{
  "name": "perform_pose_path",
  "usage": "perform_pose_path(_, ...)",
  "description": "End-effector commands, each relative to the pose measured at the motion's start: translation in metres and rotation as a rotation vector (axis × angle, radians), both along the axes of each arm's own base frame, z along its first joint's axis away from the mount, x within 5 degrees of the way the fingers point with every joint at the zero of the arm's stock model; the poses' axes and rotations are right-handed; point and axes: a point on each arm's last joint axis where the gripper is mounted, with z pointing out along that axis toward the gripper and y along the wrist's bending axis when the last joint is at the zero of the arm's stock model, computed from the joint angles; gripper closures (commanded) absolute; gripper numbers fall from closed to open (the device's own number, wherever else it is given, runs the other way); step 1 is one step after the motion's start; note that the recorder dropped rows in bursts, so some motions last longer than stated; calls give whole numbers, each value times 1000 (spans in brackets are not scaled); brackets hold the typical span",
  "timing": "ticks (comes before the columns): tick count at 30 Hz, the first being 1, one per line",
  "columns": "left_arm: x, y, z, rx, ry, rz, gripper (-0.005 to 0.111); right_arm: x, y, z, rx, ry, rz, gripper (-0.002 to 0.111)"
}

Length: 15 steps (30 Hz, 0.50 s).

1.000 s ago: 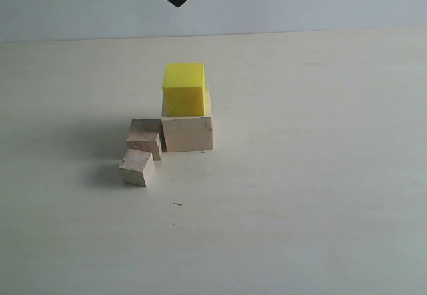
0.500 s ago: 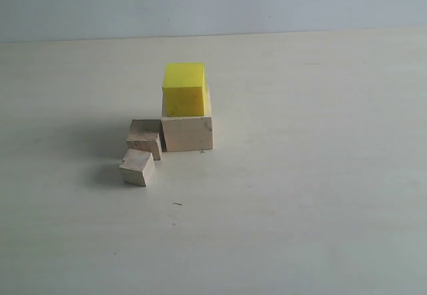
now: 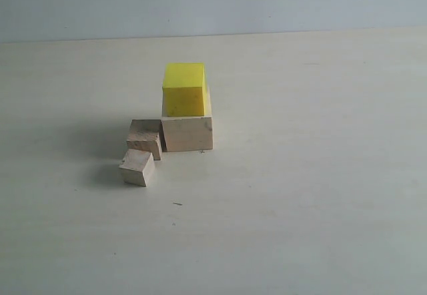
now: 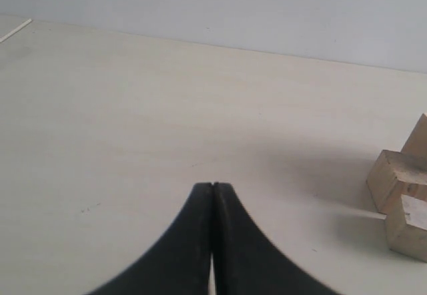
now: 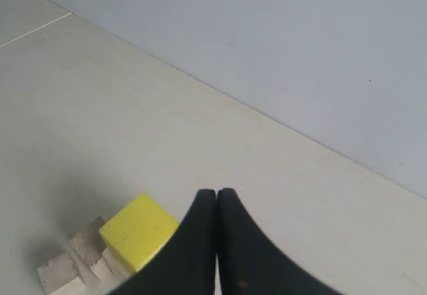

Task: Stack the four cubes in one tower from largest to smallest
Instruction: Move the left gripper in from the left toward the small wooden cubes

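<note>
The yellow cube [image 3: 184, 89] rests on the largest pale wood cube [image 3: 187, 133] near the middle of the table. A medium wood cube [image 3: 145, 139] lies against that base on its left, and the small wood cube [image 3: 137, 167] lies just in front of it. Neither gripper appears in the exterior view. In the left wrist view my left gripper [image 4: 212, 185] is shut and empty, with two wood cubes [image 4: 400, 205] off to one side. My right gripper [image 5: 216, 191] is shut and empty, high above the yellow cube [image 5: 138, 231] and the wood cubes [image 5: 70, 263].
The pale table [image 3: 320, 175] stretches around the cubes on all sides. A plain grey-blue wall [image 3: 213, 5] stands behind the table's far edge.
A dark gripper that showed at the top of the exterior view one second ago has lifted out of the picture. The cubes have not moved.
</note>
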Motion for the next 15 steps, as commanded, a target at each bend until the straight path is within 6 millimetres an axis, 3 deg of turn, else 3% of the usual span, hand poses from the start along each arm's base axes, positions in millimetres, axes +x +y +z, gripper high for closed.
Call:
perform_pose_path(1,2,1,11,124,-136,-21,107,-12,-5,4,-7,-7,15,108)
perform_pose_path(8,1,-2,42,137,-479,-23,107,-32,-9,14,-19,17,67,108)
perform_pose_path(15,0,-2,50,140,-563,-22,107,-50,-13,25,-20,14,98,108)
